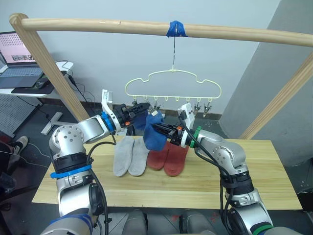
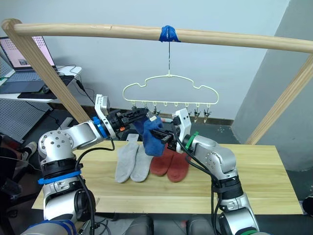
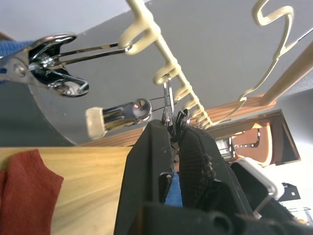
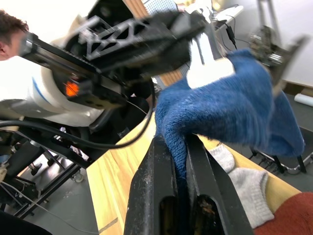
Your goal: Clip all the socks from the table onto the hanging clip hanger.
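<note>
- One pole frame (image 1: 146,27), thick round light wood, crossing above both grippers, blue tape at the spot where the hanger's hook hangs.
- One table (image 1: 264,169), light yellowish planks, below both grippers and spreading wide to either side.
- One laptop (image 1: 17,61), open on a desk far out past the left arm.
- One hanger (image 1: 173,83), thin pale yellow wire with a scalloped cloud outline, just above the two grippers; row of small metal clips along its lower bar, exact number hard to tell.
- Six socks by colour: two grey (image 1: 129,155), lying side by side flat on the table beneath the left gripper; two red (image 1: 168,157), side by side under the right gripper and touching the grey pair; two blue, one blue sock (image 1: 155,134) drooping between the grippers, a second blue piece (image 1: 140,121) higher up right by the left gripper, near the clip row.
- Left gripper (image 3: 175,134): fingers pinched together on a metal clip (image 3: 168,105) of the hanger, wire handle squeezed between the tips.
- Right gripper (image 4: 180,147): fingers clamped on the soft fuzzy edge of the blue sock, fabric rising out from between them toward the left gripper.
</note>
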You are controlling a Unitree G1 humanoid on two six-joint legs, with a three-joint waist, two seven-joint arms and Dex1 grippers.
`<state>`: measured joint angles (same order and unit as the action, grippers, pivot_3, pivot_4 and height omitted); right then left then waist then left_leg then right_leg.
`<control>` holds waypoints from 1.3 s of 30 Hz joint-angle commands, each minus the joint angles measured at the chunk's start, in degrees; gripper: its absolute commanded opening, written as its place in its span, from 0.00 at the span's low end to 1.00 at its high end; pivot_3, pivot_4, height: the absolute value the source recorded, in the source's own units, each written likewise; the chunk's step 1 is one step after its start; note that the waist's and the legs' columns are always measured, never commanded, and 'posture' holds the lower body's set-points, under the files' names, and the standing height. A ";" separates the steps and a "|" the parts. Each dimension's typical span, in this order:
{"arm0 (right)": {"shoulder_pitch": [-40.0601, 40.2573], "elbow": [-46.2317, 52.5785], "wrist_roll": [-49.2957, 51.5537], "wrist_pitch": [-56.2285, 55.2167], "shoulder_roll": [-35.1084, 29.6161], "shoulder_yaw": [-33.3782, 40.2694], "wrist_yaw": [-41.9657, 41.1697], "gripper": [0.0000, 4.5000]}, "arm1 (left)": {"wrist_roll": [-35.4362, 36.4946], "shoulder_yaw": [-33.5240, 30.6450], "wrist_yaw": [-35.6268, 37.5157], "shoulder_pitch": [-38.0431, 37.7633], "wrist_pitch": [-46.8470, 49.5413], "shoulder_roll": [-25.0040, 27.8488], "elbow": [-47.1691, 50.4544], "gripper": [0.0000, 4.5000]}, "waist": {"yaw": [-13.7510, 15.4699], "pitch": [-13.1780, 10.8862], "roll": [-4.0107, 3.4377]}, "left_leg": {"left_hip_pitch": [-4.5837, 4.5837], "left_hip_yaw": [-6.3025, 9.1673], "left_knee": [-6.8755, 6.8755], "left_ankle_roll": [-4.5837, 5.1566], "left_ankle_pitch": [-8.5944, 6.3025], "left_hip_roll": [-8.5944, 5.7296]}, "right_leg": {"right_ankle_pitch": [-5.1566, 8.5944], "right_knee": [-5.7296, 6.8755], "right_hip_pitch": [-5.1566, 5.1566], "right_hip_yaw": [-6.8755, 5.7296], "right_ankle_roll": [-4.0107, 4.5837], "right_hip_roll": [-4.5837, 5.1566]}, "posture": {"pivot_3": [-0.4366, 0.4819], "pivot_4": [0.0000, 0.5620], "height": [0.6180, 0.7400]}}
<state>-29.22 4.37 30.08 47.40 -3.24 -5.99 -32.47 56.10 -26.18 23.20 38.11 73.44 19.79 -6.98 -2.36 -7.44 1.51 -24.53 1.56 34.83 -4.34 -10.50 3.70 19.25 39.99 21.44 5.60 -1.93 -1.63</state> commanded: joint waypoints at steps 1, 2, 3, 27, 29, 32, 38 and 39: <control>-1.16 0.77 0.03 -1.36 -0.14 -0.18 -0.18 0.00 | 0.77 0.96 2.49 -0.67 -2.40 1.15 3.51 0.24 | 0.04 0.00 0.00 | -0.01 0.00 -0.01 0.00 0.00 0.00 | -0.01 -0.01 0.00 -0.01 0.02 0.01 | 0.52 0.21 1.00; -1.23 0.62 0.01 -1.43 -0.18 -0.21 -0.21 0.00 | 1.20 0.82 2.52 -0.66 -2.41 1.25 3.47 0.29 | 0.07 0.00 0.00 | -0.02 0.01 -0.01 0.00 0.00 0.00 | -0.03 -0.02 0.00 -0.02 0.05 0.01 | 0.52 0.21 1.00; -1.27 0.54 0.00 -1.49 -0.20 -0.23 -0.24 0.00 | 1.42 0.81 2.57 -0.67 -2.52 1.35 3.45 0.36 | 0.08 0.00 0.00 | -0.03 0.02 -0.01 0.00 0.00 0.00 | -0.03 -0.03 0.00 -0.04 0.05 0.01 | 0.52 0.21 1.00; -1.01 -6.29 -2.73 -5.08 -0.94 -3.17 -1.52 0.79 | -9.51 12.24 9.21 -10.67 -16.69 10.24 15.95 1.00 | 0.66 0.00 -0.01 | -0.04 -0.01 -0.04 0.00 0.00 -0.01 | -0.01 -0.03 0.04 -0.03 0.02 0.05 | 0.54 0.17 1.00; 0.59 -4.52 -2.61 -4.66 -2.85 -2.89 -1.46 0.95 | -10.77 13.14 9.09 -11.74 -18.12 10.06 16.56 1.00 | 0.65 0.00 -0.01 | -0.06 -0.01 -0.05 0.00 0.00 -0.01 | -0.01 -0.06 0.04 -0.03 0.03 0.05 | 0.54 0.17 1.00; 3.13 -1.53 -3.06 -4.34 -6.17 -2.48 -0.98 0.99 | -13.43 15.31 9.21 -13.44 -20.60 9.92 17.30 1.00 | 0.69 0.00 -0.01 | -0.08 -0.02 -0.05 0.00 -0.01 -0.01 | -0.02 -0.07 0.06 -0.02 0.05 0.05 | 0.53 0.18 1.00; 6.06 3.88 -2.02 -3.79 -10.44 -0.80 -1.28 0.99 | -17.88 18.54 10.00 -15.49 -26.39 9.13 17.48 1.00 | 0.56 -0.01 -0.01 | -0.10 -0.02 -0.02 0.00 0.00 -0.01 | 0.00 -0.05 0.07 -0.02 0.00 0.05 | 0.51 0.19 1.00; 7.00 6.24 -2.15 -4.60 -12.24 0.07 -1.93 0.99 | -21.07 20.41 9.19 -15.90 -30.46 7.93 16.77 1.00 | 0.60 -0.02 -0.03 | -0.10 -0.01 -0.01 0.00 0.00 -0.01 | 0.01 -0.05 0.08 -0.02 -0.02 0.04 | 0.51 0.19 1.00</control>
<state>-22.37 5.86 27.15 43.87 -13.96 -7.99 -33.49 38.22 -7.25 32.43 22.59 48.12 28.61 8.68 -1.76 -7.46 1.48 -24.64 1.54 34.82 -4.34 -10.50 3.68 19.26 39.93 21.51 5.59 -1.96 -1.59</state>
